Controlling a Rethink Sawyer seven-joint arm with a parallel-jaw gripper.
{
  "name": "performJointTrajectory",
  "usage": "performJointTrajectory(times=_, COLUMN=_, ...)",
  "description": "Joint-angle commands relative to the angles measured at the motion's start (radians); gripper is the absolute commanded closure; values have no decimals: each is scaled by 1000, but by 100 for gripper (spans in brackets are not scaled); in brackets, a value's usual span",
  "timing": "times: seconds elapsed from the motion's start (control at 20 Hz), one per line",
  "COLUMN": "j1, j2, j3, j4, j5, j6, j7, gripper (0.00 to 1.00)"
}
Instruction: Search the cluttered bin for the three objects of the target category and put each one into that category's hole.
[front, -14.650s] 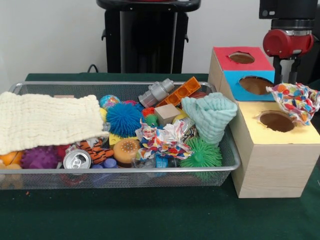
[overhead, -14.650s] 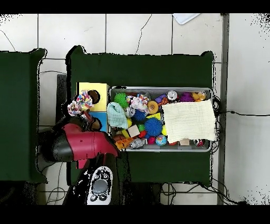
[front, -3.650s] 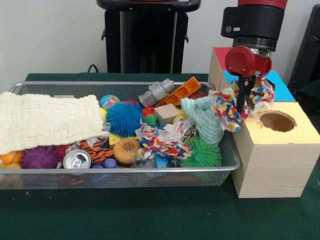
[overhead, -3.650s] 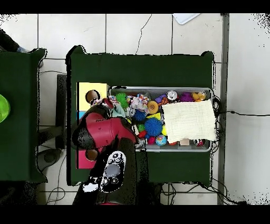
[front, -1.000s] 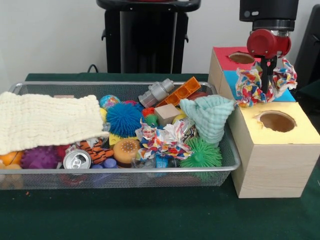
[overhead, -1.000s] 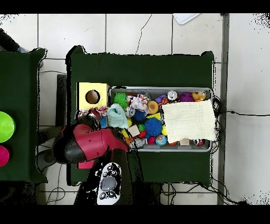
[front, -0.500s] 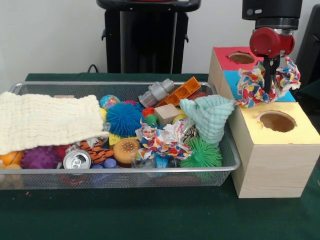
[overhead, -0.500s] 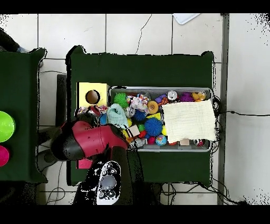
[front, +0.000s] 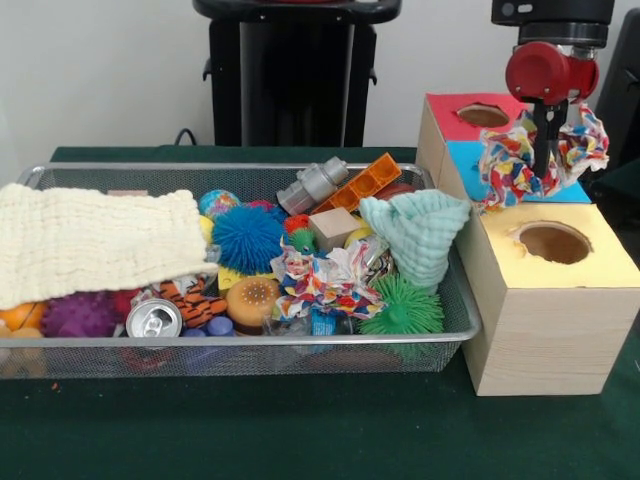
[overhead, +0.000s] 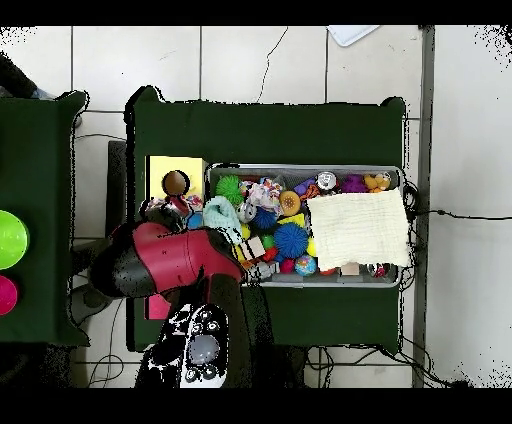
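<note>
Gripper (front: 548, 150) clamped on a colourful cloth (front: 520, 160), dangling it over the box's (front: 545, 330) blue section, at twelve o'clock from the yellow hole (front: 553, 242). Delivery looks unfinished; a similar cloth (front: 320, 275) waits in the basket (front: 250, 350). From overhead, the red arm (overhead: 165, 262) hides much of that blue section, which the front camera shows better.

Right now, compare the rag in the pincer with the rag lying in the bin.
The held rag hangs in the air from the pincer, over the blue part of the box; the bin rag lies among the clutter, with nothing gripping it. The held rag droops in two bunches, one on each side of the pincer; the bin rag lies crumpled low. Both are multicoloured patterned cloth.
</note>
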Motion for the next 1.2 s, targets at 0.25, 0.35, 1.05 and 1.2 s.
performJointTrajectory(times=0.25, j1=-31, j2=2, j3=114, j4=-56, j5=22, j6=138, j7=112, gripper=100)
performJointTrajectory(times=0.35, j1=-34, j2=4, j3=118, j4=-57, j5=18, j6=133, j7=110, gripper=100)
performJointTrajectory(times=1.05, j1=-47, j2=49, j3=132, j4=-114, j5=2, j6=128, j7=103, gripper=100)
performJointTrajectory(times=1.2, j1=-52, j2=57, j3=134, j4=-115, j5=-7, j6=113, j7=99, gripper=100)
